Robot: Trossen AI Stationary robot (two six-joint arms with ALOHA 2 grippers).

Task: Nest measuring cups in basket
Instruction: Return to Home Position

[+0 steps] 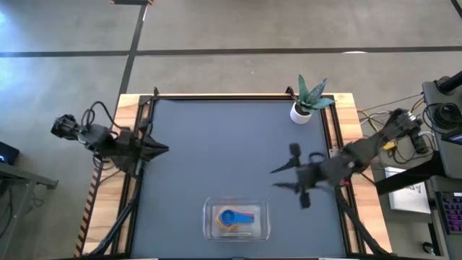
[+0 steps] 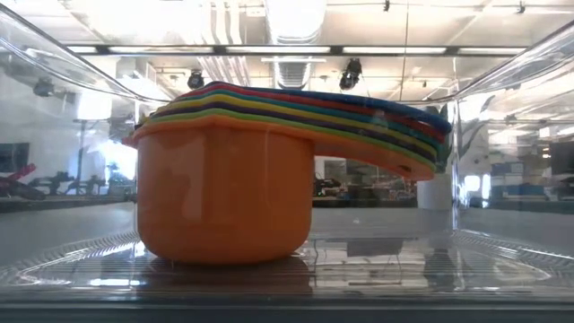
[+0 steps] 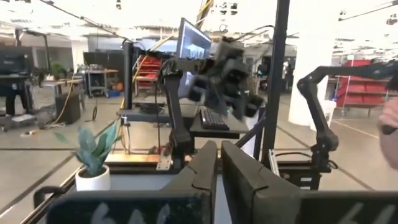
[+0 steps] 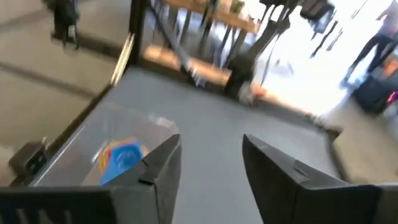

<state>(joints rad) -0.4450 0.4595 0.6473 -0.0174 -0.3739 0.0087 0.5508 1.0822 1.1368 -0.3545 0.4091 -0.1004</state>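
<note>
**Nested cups in the basket, both grippers apart from it**

Orange cup (image 2: 224, 193) fills the middle of the low view, standing upright on the floor of the clear basket (image 2: 54, 63). The rest of the measuring cups (image 2: 359, 112) are nested inside it. Their rims and handles lie in thin coloured layers, and the handles reach toward the right of the frame.

In the high view the basket (image 1: 211, 220) sits at the bottom centre of the frame on the dark table (image 1: 216, 144). The blue cup (image 1: 228, 217) is uppermost in the stack, and a red handle shows beside it.

The right gripper (image 1: 280, 177) is in the right half of that frame at mid height, above and to the right of the basket and well apart from it. Its fingers are partly open and hold nothing.

The left gripper (image 1: 162, 150) waits at the table's left edge, also at mid height. Its fingers are drawn together to a narrow slit and it is empty.

A white plant pot (image 1: 301, 111) stands near the table's upper right corner.
</note>
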